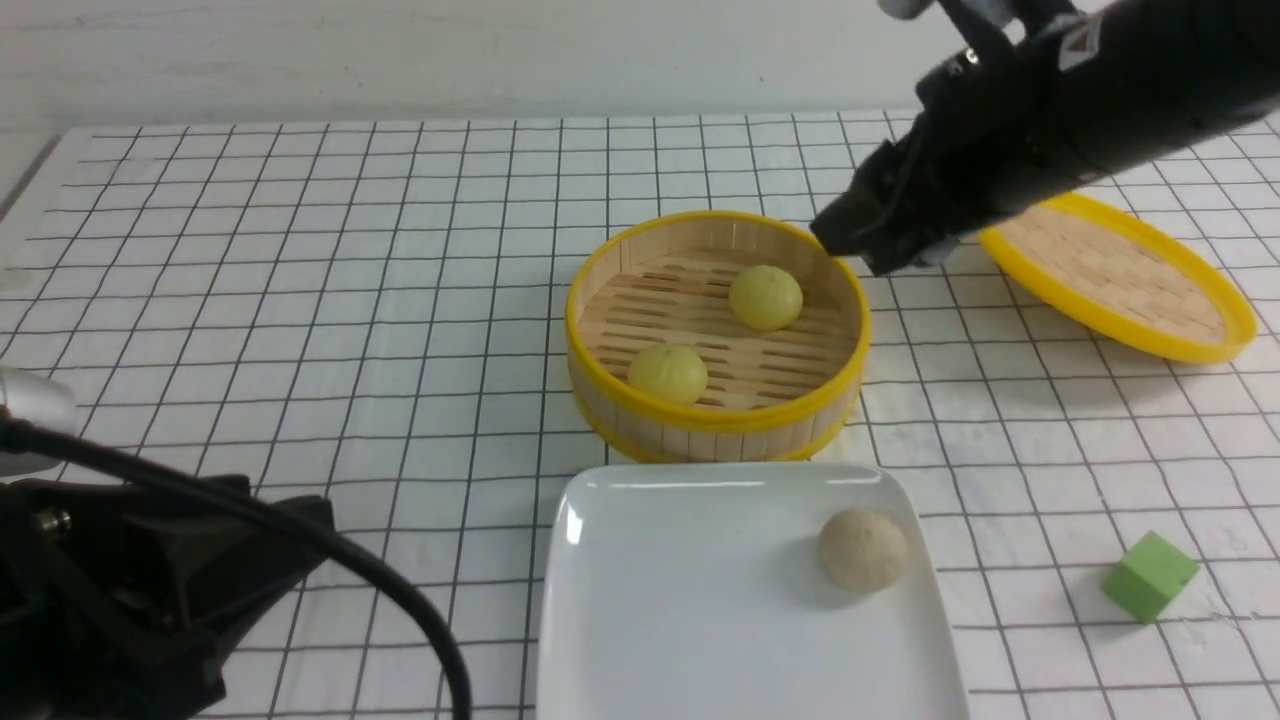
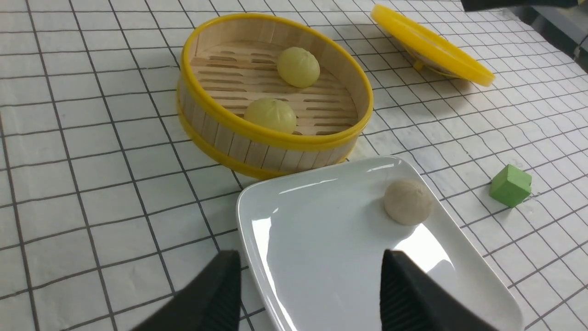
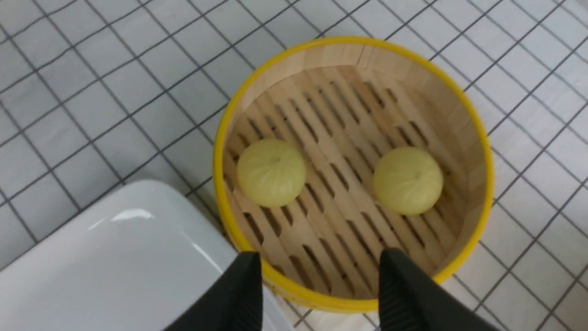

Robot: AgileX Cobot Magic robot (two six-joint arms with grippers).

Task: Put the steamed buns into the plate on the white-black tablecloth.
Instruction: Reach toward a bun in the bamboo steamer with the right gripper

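Two pale yellow steamed buns (image 1: 765,297) (image 1: 667,373) lie in the bamboo steamer (image 1: 715,420). A beige-white bun (image 1: 863,549) rests on the right part of the white plate (image 1: 690,610), which stands on the white-black tablecloth (image 1: 300,300). My right gripper (image 3: 319,257) hovers open above the steamer's far right rim, nothing between its fingers. The left gripper (image 2: 310,259) is open and empty, held above the table to the left of the plate, well short of the beige bun (image 2: 408,201).
The steamer's yellow-rimmed lid (image 1: 1120,275) lies tilted at the far right, behind my right arm. A green cube (image 1: 1150,575) sits on the cloth right of the plate. The steamer stands just behind the plate's far edge.
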